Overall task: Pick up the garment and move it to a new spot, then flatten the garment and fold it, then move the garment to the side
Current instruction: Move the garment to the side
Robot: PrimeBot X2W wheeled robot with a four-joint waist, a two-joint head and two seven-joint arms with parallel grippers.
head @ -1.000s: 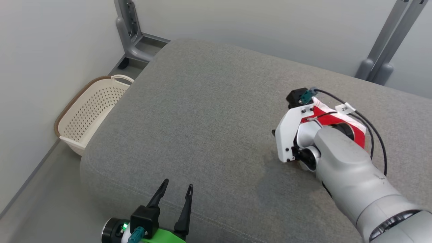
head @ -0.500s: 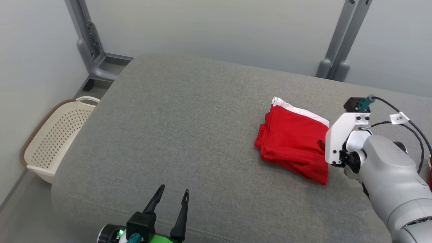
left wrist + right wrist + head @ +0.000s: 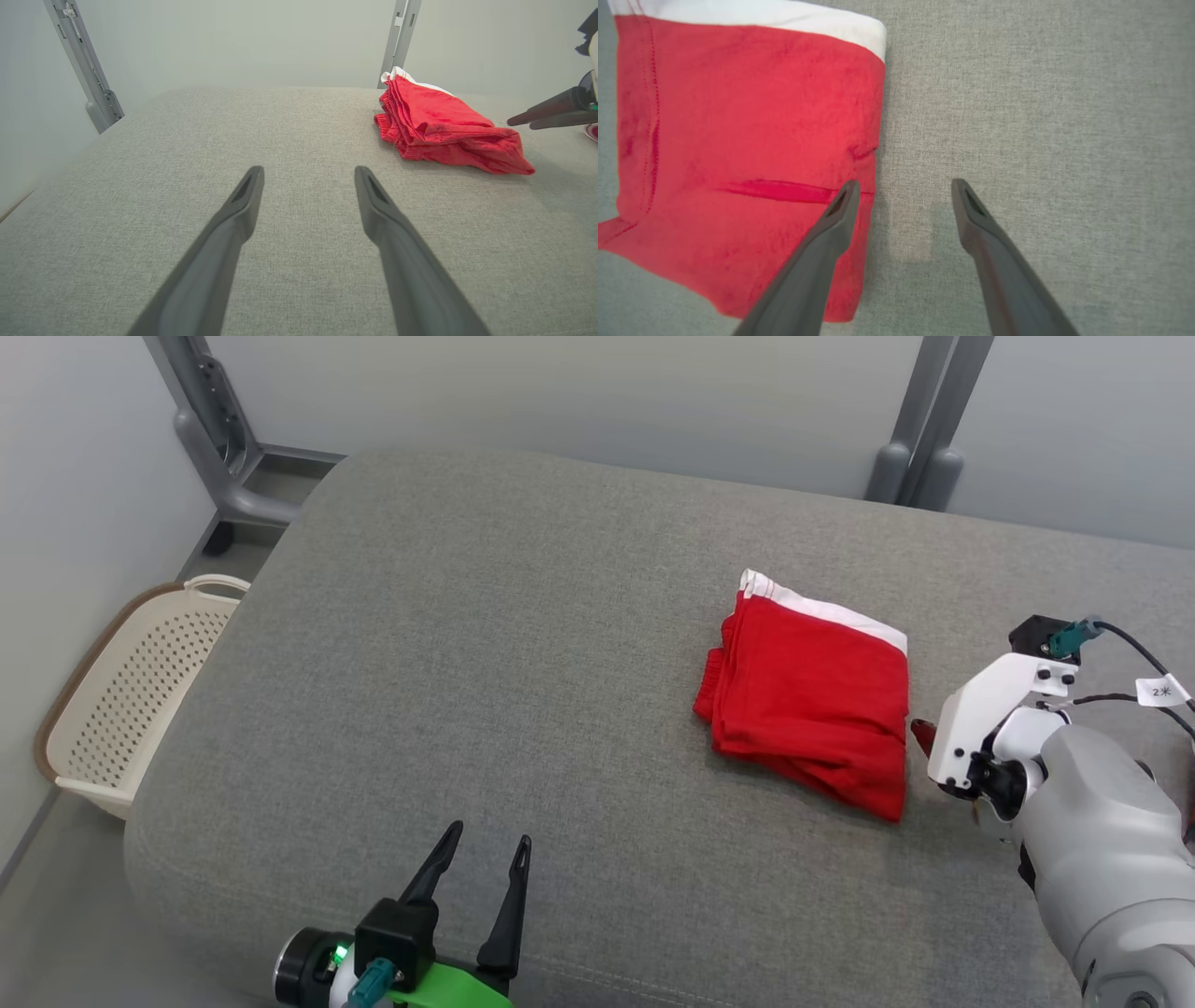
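Garment [image 3: 812, 709] lies folded on cushion [image 3: 513, 616], right pincer [image 3: 904, 184] wide at its edge, left pincer [image 3: 490, 833] wide.

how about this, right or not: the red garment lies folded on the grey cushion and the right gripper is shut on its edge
Not right. The right gripper is open at the edge of the red garment and holds nothing, as the right wrist view shows. The garment does lie folded on the grey cushion.

grey fabric couch [image 3: 523, 644], cream perforated basket [image 3: 131, 700] on the floor [image 3: 65, 933] at its left, grey metal posts [image 3: 201, 420] behind
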